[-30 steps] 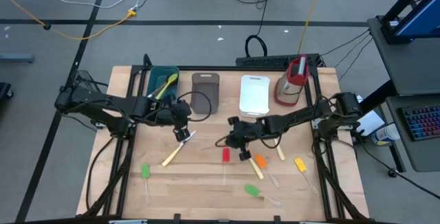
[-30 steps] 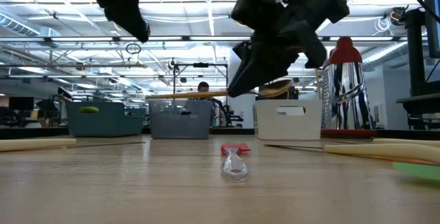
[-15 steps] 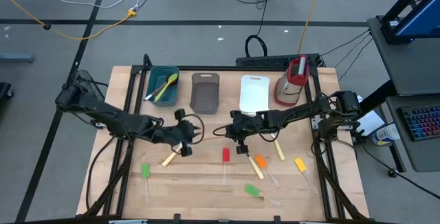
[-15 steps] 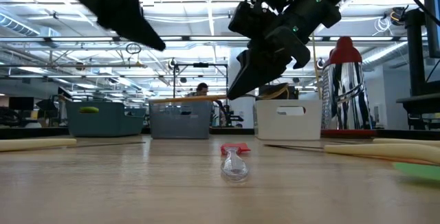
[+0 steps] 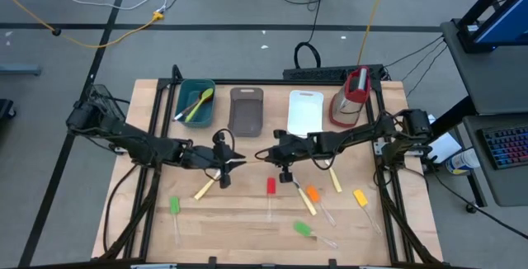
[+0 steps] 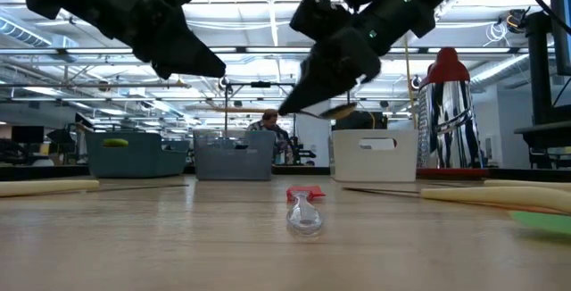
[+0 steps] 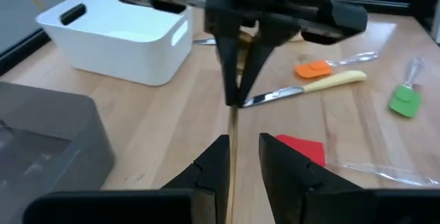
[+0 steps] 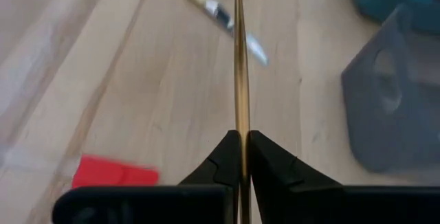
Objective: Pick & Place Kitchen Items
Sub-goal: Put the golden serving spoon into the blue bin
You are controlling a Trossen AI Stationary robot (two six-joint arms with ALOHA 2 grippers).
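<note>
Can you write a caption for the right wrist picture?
Right gripper shut on a slim gold spoon handle above the wooden table.

You are in a robotics lab inside a big open industrial hall: a wooden workbench [image 5: 247,219] stands on grey concrete floor [image 5: 231,5] strewn with cables [image 5: 107,34], ceiling trusses and strip lights [image 6: 250,23] run overhead, and a keyboard [image 5: 505,147] sits on the side desk.
</note>
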